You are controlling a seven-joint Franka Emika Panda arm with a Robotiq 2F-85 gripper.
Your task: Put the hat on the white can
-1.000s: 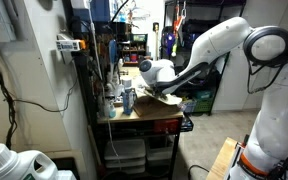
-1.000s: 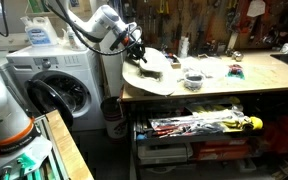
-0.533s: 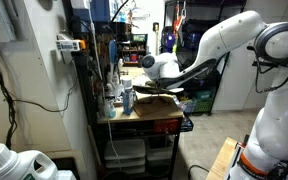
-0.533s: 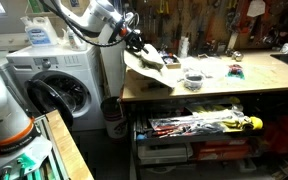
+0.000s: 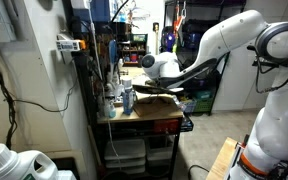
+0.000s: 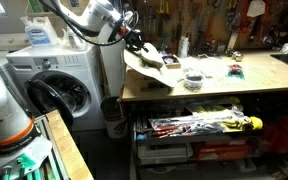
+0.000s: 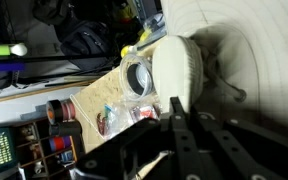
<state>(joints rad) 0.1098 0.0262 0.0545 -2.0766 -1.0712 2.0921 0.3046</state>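
Note:
My gripper [image 6: 138, 44] is shut on the tan hat [image 6: 149, 72] and holds it tilted above the left end of the wooden table [image 6: 234, 88]. In the wrist view the fingers [image 7: 180, 128] close on the hat's edge, with its pale crown [image 7: 179, 66] and wide brim [image 7: 249, 50] ahead. In an exterior view the hat [image 5: 156, 95] hangs under the gripper [image 5: 162, 86], and the small white can [image 5: 129, 98] with a bluish mark stands upright just beside it on the table.
Slim bottles [image 5: 112, 92] stand behind the can. A clear round container [image 7: 139, 77] and small items lie on the table. A washing machine [image 6: 59, 85] stands beside the table. Tool drawers [image 6: 199, 128] sit under the tabletop.
Since a second ago the gripper has lifted the hat a little higher. In the last half second nothing has visibly moved.

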